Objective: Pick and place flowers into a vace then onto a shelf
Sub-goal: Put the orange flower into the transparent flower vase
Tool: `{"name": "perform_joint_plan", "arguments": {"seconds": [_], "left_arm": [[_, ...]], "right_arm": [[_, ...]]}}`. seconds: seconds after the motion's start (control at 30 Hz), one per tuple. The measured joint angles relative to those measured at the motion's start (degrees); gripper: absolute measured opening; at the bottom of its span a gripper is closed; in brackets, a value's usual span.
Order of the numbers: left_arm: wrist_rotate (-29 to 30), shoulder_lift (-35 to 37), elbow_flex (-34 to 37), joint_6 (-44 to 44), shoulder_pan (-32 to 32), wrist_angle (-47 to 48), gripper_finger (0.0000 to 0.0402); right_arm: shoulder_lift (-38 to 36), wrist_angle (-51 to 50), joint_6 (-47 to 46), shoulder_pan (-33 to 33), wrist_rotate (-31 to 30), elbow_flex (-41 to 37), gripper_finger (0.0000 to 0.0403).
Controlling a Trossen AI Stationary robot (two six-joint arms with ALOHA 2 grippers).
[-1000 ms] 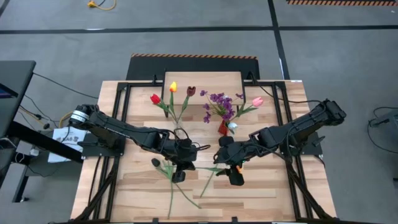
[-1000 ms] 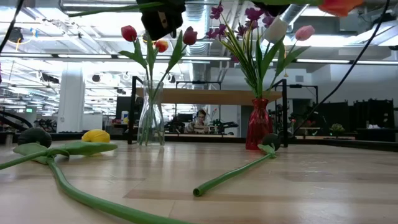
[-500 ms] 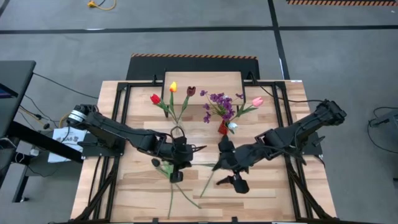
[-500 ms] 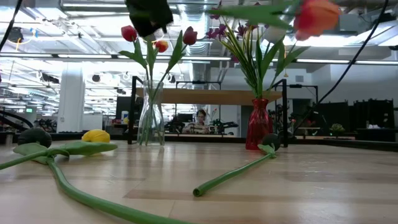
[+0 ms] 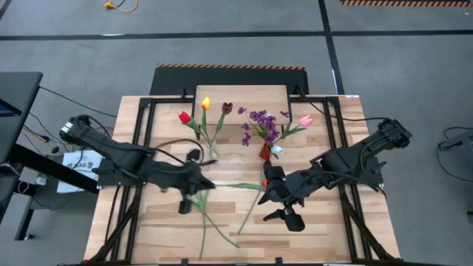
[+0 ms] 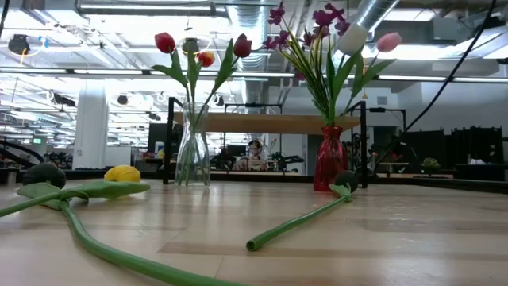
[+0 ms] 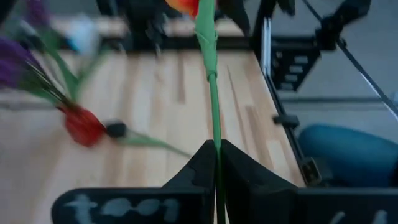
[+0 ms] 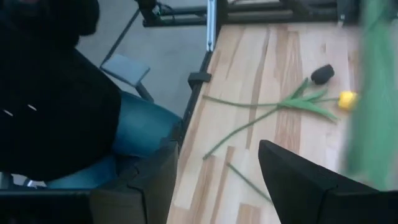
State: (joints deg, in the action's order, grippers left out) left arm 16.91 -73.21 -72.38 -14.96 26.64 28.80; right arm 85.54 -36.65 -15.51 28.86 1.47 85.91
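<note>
My left gripper hovers over the table's middle-left, shut on an orange tulip whose green stem runs level toward the right. My right gripper is open just right of the orange head, touching nothing. A clear vase holds red, yellow and maroon tulips. A red vase holds a purple sprig plus white and pink tulips. A yellow tulip and two dark-headed ones lie flat on the table. The shelf stands at the far edge. My left gripper pinches the orange tulip's green stem between its two fingers, well down from the head. The stem runs on straight ahead of the fingers. The tulip is lifted clear of the table and lies about level, its head toward the table's right.
A person in jeans sits by the table's edge, seen in the right wrist view. Loose stems cross the near half of the table. Both vases stand in front of the shelf, toward the far edge.
My left gripper has pulled back toward the table's left edge and risen, carrying the orange tulip with it. The tulip now hangs level over the table's middle, above what the low view sees. My right gripper has drifted slightly toward the near edge.
</note>
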Motion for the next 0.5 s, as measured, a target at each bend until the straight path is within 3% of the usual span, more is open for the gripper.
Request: {"name": "perform_joint_plan", "arguments": {"seconds": [0.2, 0.5], "left_arm": [[9.2, 8.2, 2.7, 8.0, 3.8, -4.9, 0.0000], [6.9, 22.7, 22.2, 13.4, 4.9, -26.5, 0.0000]], "right_arm": [[0.0, 0.3, 0.5, 0.0, 0.0, 2.8, 0.0209], [0.0, 2.3, 0.9, 1.2, -0.1, 2.8, 0.0200]]}}
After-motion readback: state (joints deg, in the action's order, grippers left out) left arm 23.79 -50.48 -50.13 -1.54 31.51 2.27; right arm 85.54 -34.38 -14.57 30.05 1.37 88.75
